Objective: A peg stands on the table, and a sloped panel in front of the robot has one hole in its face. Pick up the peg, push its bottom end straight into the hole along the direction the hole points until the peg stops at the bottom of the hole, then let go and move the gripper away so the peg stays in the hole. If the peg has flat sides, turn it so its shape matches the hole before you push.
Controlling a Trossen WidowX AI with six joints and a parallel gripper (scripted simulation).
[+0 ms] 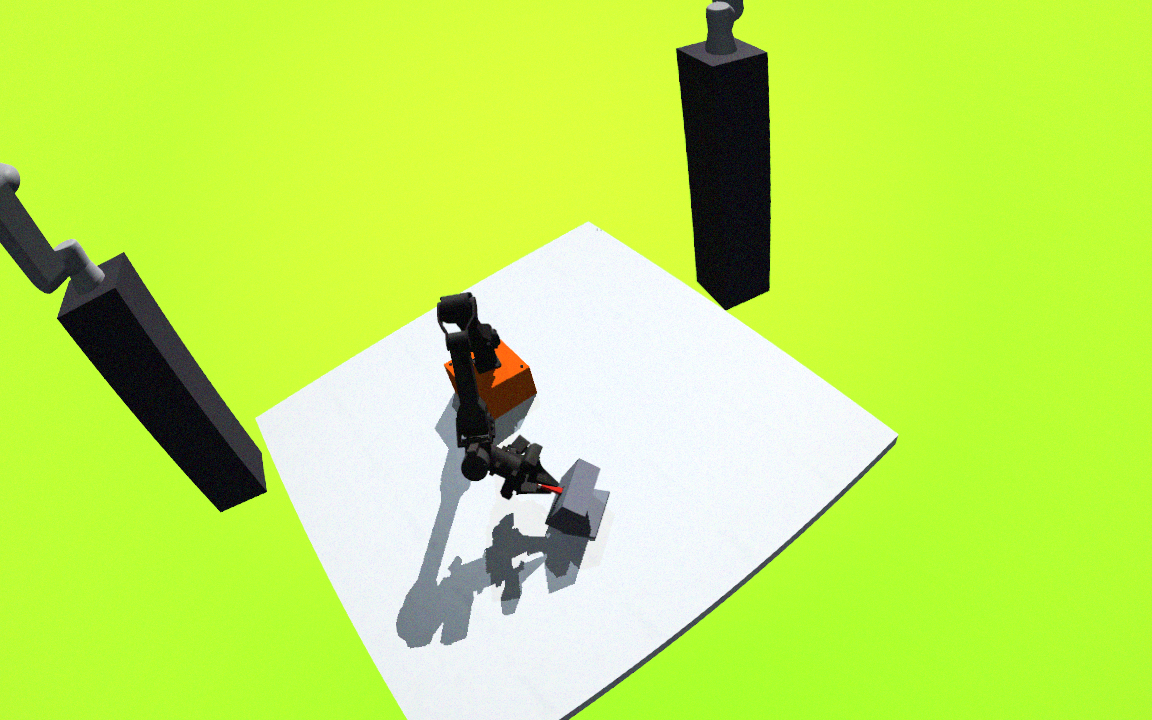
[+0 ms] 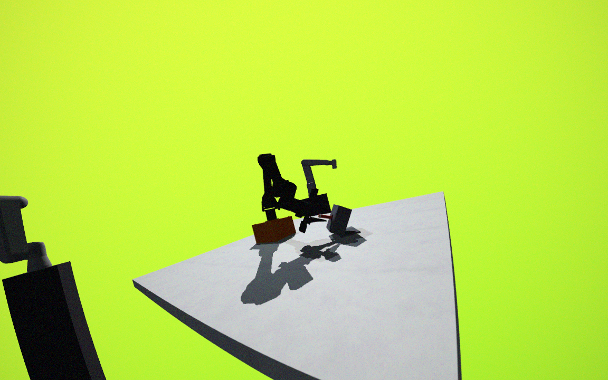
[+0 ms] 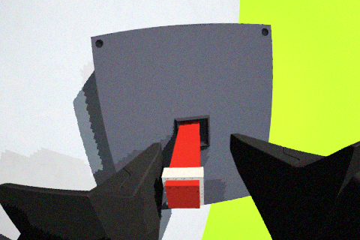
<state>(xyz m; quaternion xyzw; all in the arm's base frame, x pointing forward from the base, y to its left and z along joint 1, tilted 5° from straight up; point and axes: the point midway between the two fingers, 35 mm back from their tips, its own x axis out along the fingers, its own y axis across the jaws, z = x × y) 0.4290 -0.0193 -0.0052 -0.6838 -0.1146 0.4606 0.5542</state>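
The red square peg (image 1: 553, 489) (image 2: 324, 216) (image 3: 186, 146) has a white band near its outer end. Its far end is at the mouth of the square hole (image 3: 205, 134), toward the left side, with a dark gap on the right. How deep it reaches is hidden. The peg looks slightly tilted to the hole. The grey sloped panel (image 1: 578, 490) (image 2: 342, 218) (image 3: 180, 75) faces the wrist camera. My gripper (image 1: 550, 486) (image 2: 326, 217) (image 3: 196, 146) is open around the peg. In the wrist view the left finger is close beside the peg, and a wide gap shows to the right finger.
The white table (image 1: 696, 402) (image 2: 391, 283) bears the panel and the orange base block (image 1: 517, 394) (image 2: 274, 230) of my arm. Dark pillars (image 1: 728, 179) (image 1: 159, 385) with grey arms stand beyond the table. Two small dark holes mark the panel's upper corners in the wrist view.
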